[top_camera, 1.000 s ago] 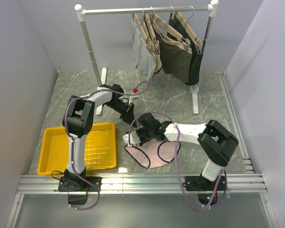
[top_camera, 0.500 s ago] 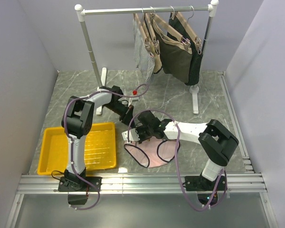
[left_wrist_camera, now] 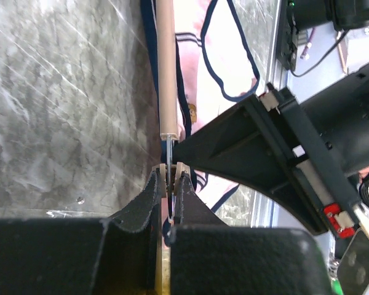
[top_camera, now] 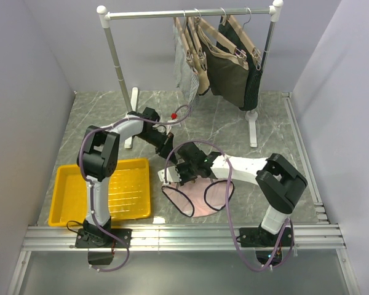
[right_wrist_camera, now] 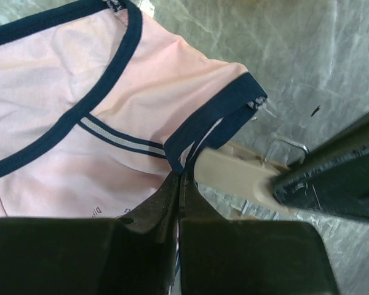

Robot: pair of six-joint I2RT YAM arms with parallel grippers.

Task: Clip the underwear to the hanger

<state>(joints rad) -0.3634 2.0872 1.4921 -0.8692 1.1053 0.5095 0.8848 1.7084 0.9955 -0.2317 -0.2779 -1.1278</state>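
- Here's the left hand point(left_wrist_camera: 170, 182), and it's pinched tight; in its wrist view the two fingers squeeze the clip at the end of the hanger point(left_wrist_camera: 166, 67), a slim tan bar running straight away from the fingertips.
- Over to the right hand point(right_wrist_camera: 181, 175); it is clamped shut as well, and between the fingers is a fold of the navy edging of the underwear point(right_wrist_camera: 67, 98).
- Look how close it is; in the right wrist view the tan end of the hanger point(right_wrist_camera: 234, 175) sits just beside that pinched edging, with a loop of silver wire showing just behind it; whether fabric and clip actually touch I cannot tell.
- From the top, both hands meet just off the far right corner of the yellow tray point(top_camera: 126, 190); left hand point(top_camera: 166, 149) farther from the tray's near edge, right hand point(top_camera: 182, 176) nearer it.
- The underwear point(top_camera: 200, 198) spreads pale pink on the grey counter point(top_camera: 234, 123), just to the right of the yellow tray; one edge is lifted into the right hand, the rest lies flat.
- Well beyond the yellow tray stands a clothes rack point(top_camera: 184, 12); olive garments point(top_camera: 227, 70) hang from tan hangers on its rail.
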